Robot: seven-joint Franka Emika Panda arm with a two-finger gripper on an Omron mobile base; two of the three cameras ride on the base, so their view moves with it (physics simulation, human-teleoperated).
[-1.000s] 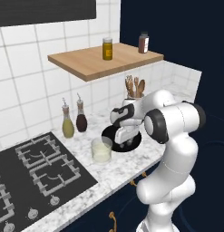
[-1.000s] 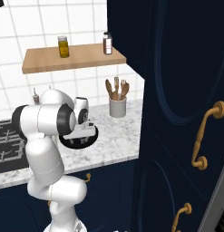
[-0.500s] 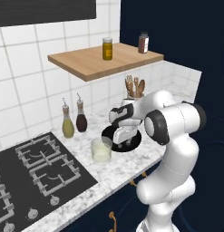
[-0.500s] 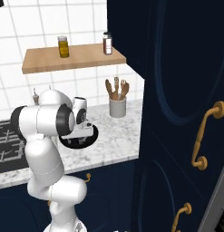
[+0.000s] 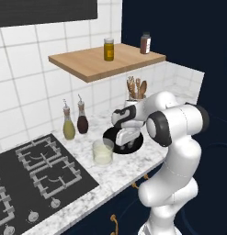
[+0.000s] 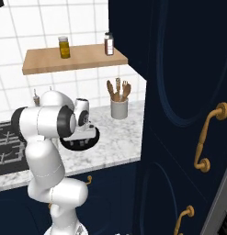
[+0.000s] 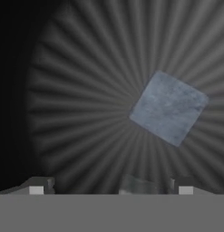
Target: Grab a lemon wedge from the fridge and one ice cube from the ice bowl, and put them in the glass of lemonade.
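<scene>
Ice bowl [image 5: 133, 143] — black, round, shallow; stands on the marble surface [image 5: 133, 167]. Taken as the landmark for all entries below. The hand view shows its ribbed dark interior [image 7: 86, 113] with one pale grey-blue ice cube [image 7: 168, 108] lying on the bottom, turned corner-up in that view.

End effector [image 5: 125, 141] — poised directly over the ice bowl, pointing down into it. Fingers spread wide; the two dark fingertips [image 7: 41, 186] stand far apart at the bottom of the hand view. Nothing is held. The ice cube lies ahead of the fingertips, apart from them; a second small pale piece [image 7: 137, 185] sits low between them.

Glass of lemonade [image 5: 102, 152] — short clear tumbler with pale yellow liquid, just beside the ice bowl on its stove side, upright.

Oil and vinegar bottles [image 5: 75, 121] — two slim bottles, one yellowish and one dark, behind the glass against the tiled wall, apart from the ice bowl.

Utensil holder [image 5: 134, 94] — pale cylinder with wooden utensils, just behind the ice bowl, toward the wall corner.

Gas hob [image 5: 36, 172] — black, set into the surface beyond the glass from the ice bowl.

Wooden shelf [image 5: 105, 62] — on the wall above the ice bowl; carries a yellow jar [image 5: 109, 49] and a dark jar [image 5: 145, 43].

Navy cabinet [image 6: 179, 92] — tall, with brass handles, on the side of the ice bowl away from the hob.
</scene>
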